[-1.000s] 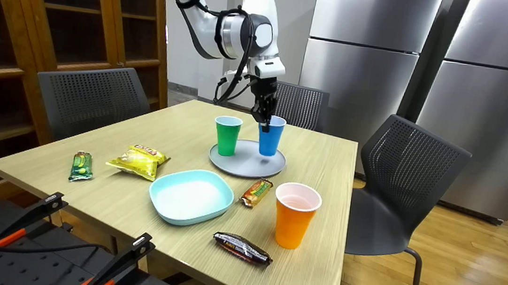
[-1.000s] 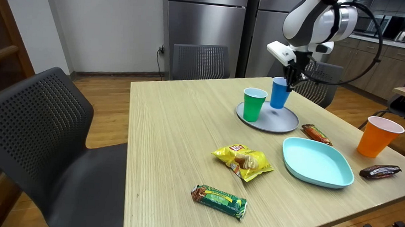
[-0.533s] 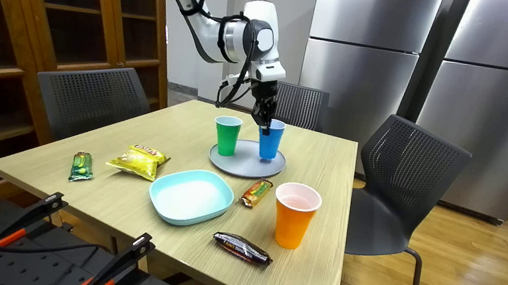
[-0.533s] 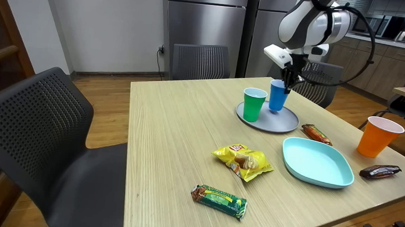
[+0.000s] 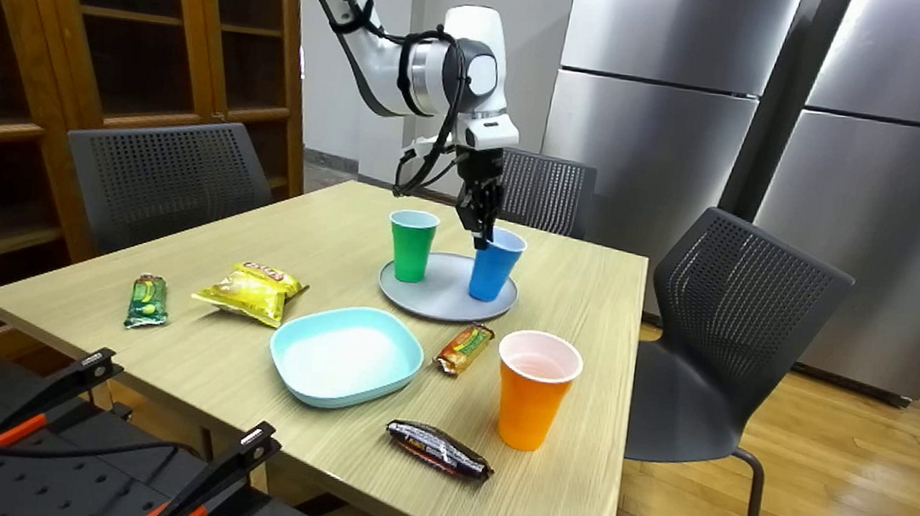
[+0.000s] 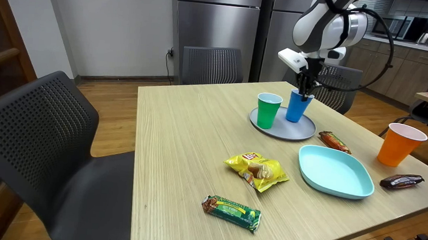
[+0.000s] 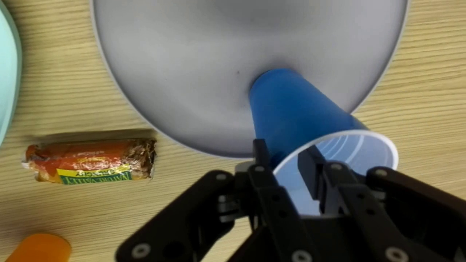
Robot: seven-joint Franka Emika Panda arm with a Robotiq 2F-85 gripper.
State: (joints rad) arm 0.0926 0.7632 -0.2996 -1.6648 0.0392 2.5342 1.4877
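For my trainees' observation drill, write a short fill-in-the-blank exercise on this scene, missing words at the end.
1. In the wrist view, the rim of the blue cup runs ____ the jaws of the claw.
2. The neighboring cup on the gray plate is mostly ____.
3. The chip bag is mainly ____.
4. Counting the orange cup, this table bears ____ cups.
Missing words: between; green; yellow; three.

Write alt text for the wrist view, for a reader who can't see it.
An open gripper straddles the rim of a blue cup on a gray plate, the cup's pale inside showing. Beside the plate lies a Nature Valley bar; parts of a teal tray and an orange cup show at left.
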